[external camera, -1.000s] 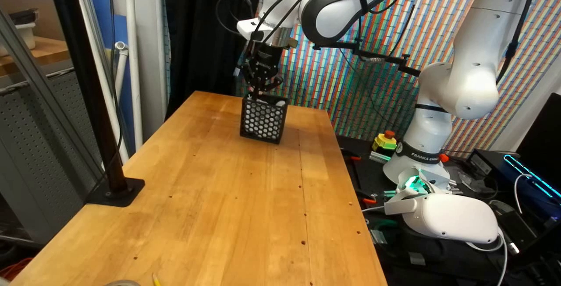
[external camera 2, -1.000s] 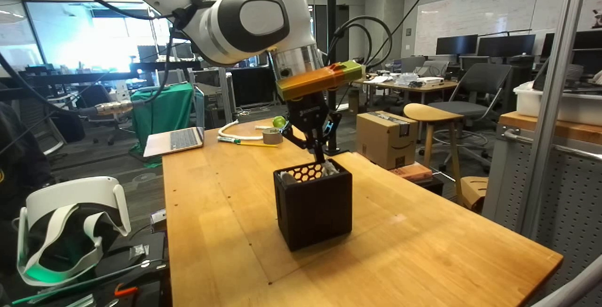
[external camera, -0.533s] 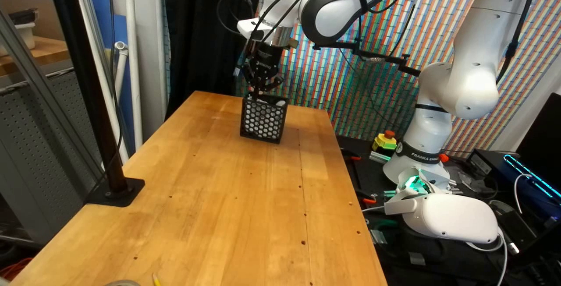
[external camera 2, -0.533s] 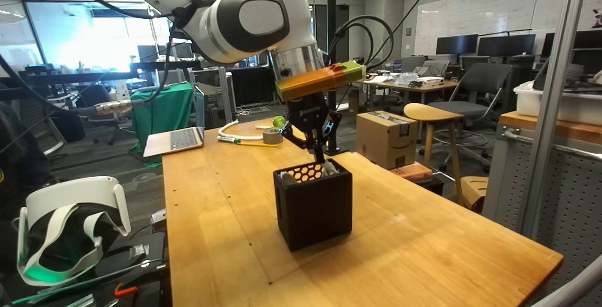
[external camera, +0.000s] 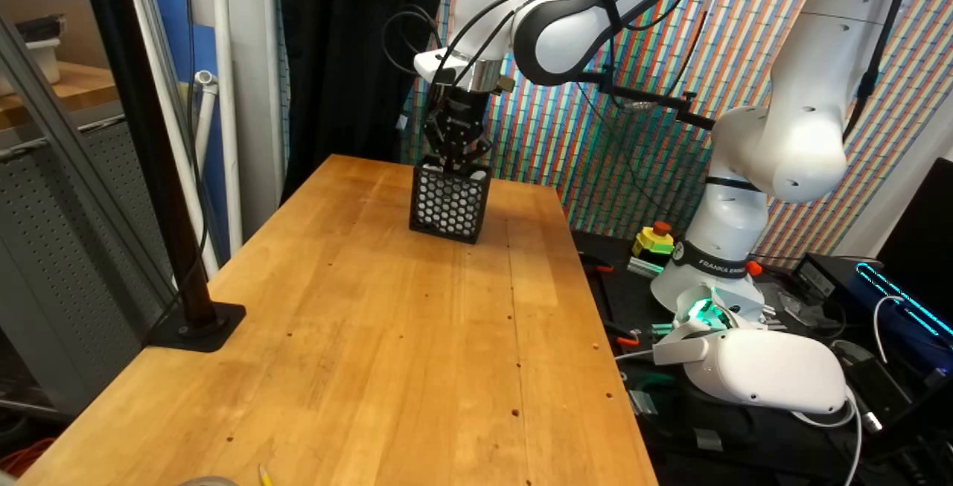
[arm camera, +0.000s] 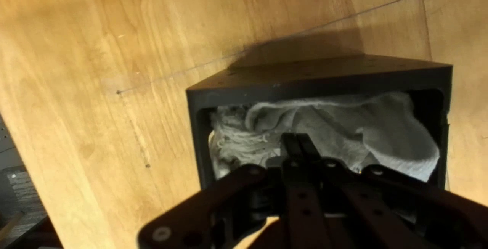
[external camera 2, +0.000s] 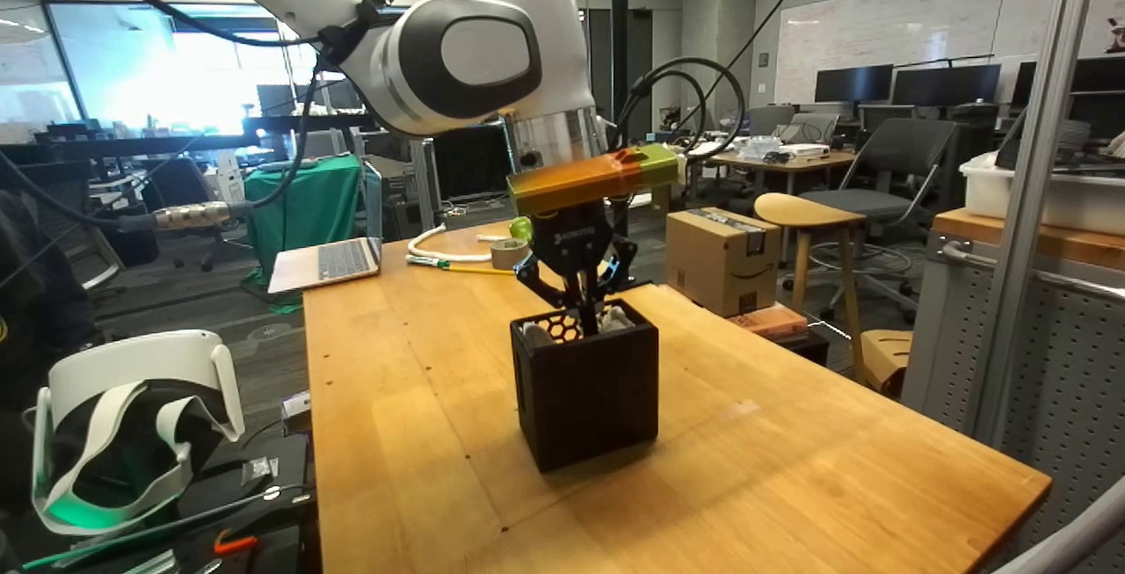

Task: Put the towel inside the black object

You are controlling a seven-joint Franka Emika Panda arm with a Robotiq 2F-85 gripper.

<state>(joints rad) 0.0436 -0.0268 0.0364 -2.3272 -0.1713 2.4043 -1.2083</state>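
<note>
Fingers [arm camera: 289,146] pressed flat against each other, the gripper [arm camera: 298,139] hangs down into the open top of the upright black box [external camera 2: 589,398], where the grey towel [arm camera: 335,127] lies bunched (whether the tips touch it, I cannot tell)

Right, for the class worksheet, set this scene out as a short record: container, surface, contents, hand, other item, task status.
container: black rectangular open-topped box, upright, one side patterned with hexagonal holes
surface: light-brown wooden table
contents: crumpled grey-white cloth towel, inside the box
hand: black two-fingered hand, fingers together, tips within the box's opening; contact with the towel unclear
other item: grey-brown round tape roll, on the table
task status: towel looks fully in; hand not yet withdrawn
</note>
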